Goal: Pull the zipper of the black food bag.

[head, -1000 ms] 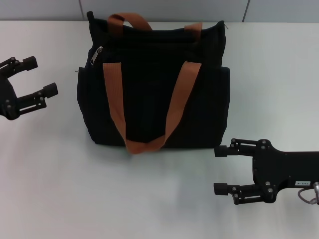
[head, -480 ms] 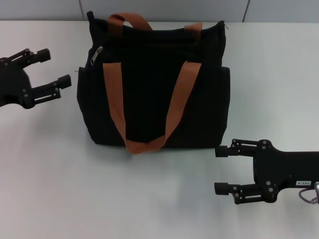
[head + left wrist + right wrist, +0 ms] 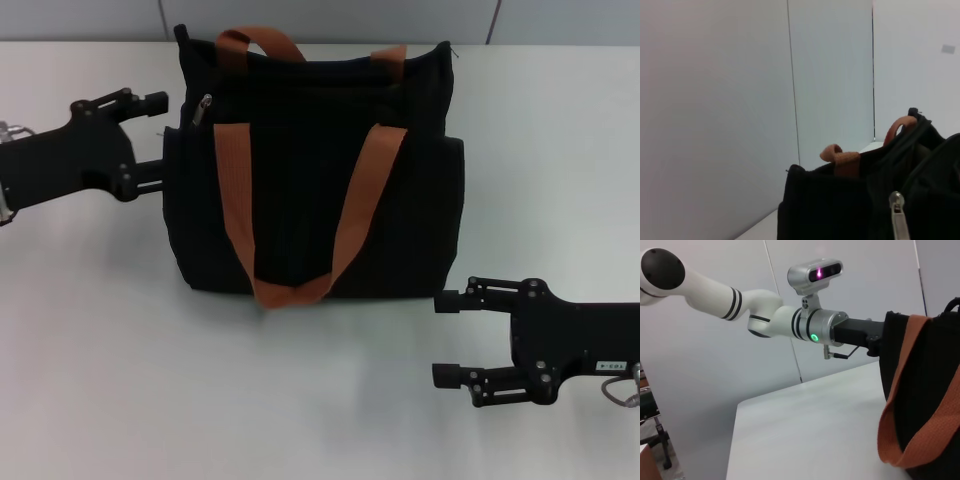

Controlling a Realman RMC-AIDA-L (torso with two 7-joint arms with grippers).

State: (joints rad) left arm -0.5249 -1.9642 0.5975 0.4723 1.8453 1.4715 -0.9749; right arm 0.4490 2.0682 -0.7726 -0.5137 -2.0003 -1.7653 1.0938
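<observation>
The left gripper (image 3: 160, 140), fingers spread wide, sits at the black food bag (image 3: 310, 170) — near its zipper (image 3: 204, 107). The left wrist view shows that silver pull close (image 3: 898, 215). The right gripper (image 3: 446, 338) is open, near the bag's front.

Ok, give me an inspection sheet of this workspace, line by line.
Surface: white table, bare around the bag.
Job's things: black food bag standing upright, orange-brown handles draped over its front; zipper at the bag's upper corner on the robot's left, pull tab hanging.
Clutter: nothing seen.
Grippers: left gripper open, at the bag's side near the zipper, not gripping it; right gripper open, over the table in front of the bag.
Cables: a small loop at the right arm's wrist.
Surroundings: pale panelled wall behind the table.
</observation>
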